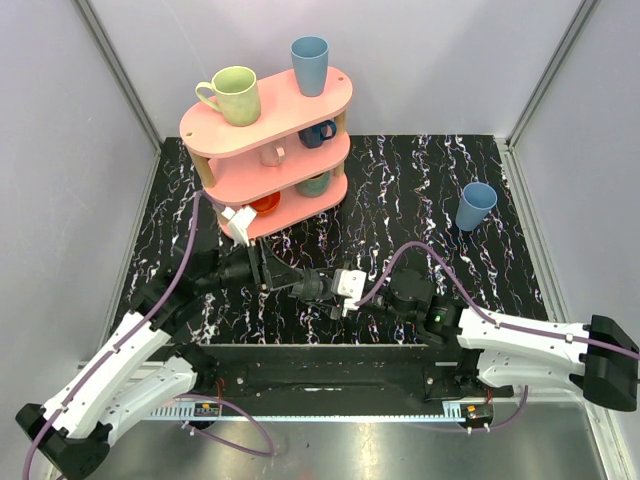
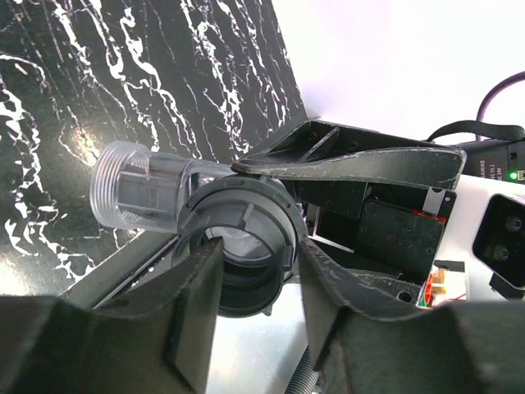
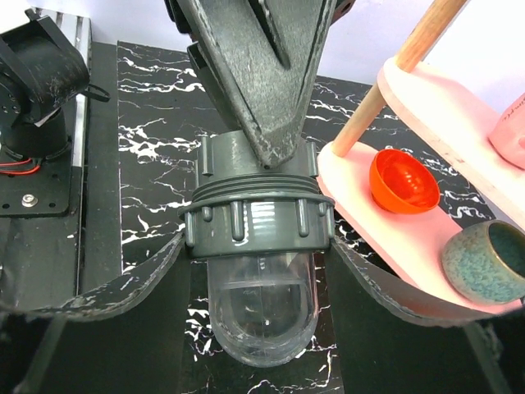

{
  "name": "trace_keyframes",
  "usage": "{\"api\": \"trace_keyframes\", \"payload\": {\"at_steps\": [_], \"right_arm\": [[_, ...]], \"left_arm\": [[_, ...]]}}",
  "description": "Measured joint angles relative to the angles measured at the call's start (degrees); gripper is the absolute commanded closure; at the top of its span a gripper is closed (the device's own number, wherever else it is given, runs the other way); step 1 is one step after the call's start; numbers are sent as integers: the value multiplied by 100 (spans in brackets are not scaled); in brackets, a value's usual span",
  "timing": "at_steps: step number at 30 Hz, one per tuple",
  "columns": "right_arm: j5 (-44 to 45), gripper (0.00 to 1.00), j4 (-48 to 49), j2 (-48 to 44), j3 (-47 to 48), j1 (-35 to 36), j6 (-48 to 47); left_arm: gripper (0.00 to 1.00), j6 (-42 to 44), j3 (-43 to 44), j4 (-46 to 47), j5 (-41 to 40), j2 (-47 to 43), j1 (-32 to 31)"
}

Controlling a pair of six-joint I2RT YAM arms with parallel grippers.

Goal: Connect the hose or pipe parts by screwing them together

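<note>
Nearest, in the lower corners of the right wrist view, are the two black fingers of the right gripper (image 3: pixel 258 240). They stand partly open and press on both sides of the dark grey round plastic collar (image 3: pixel 256 222), so it is held. Below the collar, at the bottom centre, the clear-grey translucent plastic fitting (image 3: pixel 262 316) comes out, with its end sitting inside the collar.

In the left wrist view the left gripper (image 2: pixel 256 258) has its fingers about half open on either side of the same collar, very close to it — whether they squeeze it I cannot tell.

In the top view both parts are in the lower middle, over the black white-veined table (image 1: pixel 400 190) — lower in the frame than the pink three-level shelf (image 1: pixel 215 128).
</note>
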Motion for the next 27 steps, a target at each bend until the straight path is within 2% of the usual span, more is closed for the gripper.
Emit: {"api": "trace_keyframes", "payload": {"at_steps": [2, 3, 4, 5, 10, 17, 20, 22, 23, 24, 25, 27], "right_arm": [[17, 100, -28, 15, 2, 4, 11], [28, 100, -48, 20, 2, 7, 17], [48, 100, -85, 22, 2, 9, 31], [66, 100, -125, 22, 2, 9, 46], [275, 100, -387, 26, 87, 7, 192], [-11, 100, -1484, 59, 595, -168, 739], [-546, 100, -1635, -26, 678, -396, 1019], [-918, 100, -1650, -136, 688, -568, 1165], [-1043, 100, -1665, -184, 688, -638, 1207], [-1178, 100, -1687, -238, 688, -710, 1237], [-1325, 100, -1711, -291, 688, -763, 1270], [-1399, 100, -1714, -385, 684, -787, 1263]], "left_arm": [[71, -66, -118, 186, 85, -2, 0], [80, -83, -199, 334, 162, -4, 0], [96, -90, -260, 457, 229, -7, 0], [100, -76, -317, 573, 293, -7, 0], [100, 420, -748, 1270, 647, -160, 22], [100, 1698, -1478, 2363, 1228, -468, 52], [92, 2317, -1600, 2581, 1425, -616, 26], [70, 2789, -1600, 2717, 1598, -654, -7], [50, 3018, -1600, 2791, 1687, -645, -24], [13, 3211, -1598, 2826, 1757, -625, -28], [6, 3364, -1596, 2828, 1775, -590, -26], [1, 3467, -1545, 2739, 1808, -455, -22]]}}
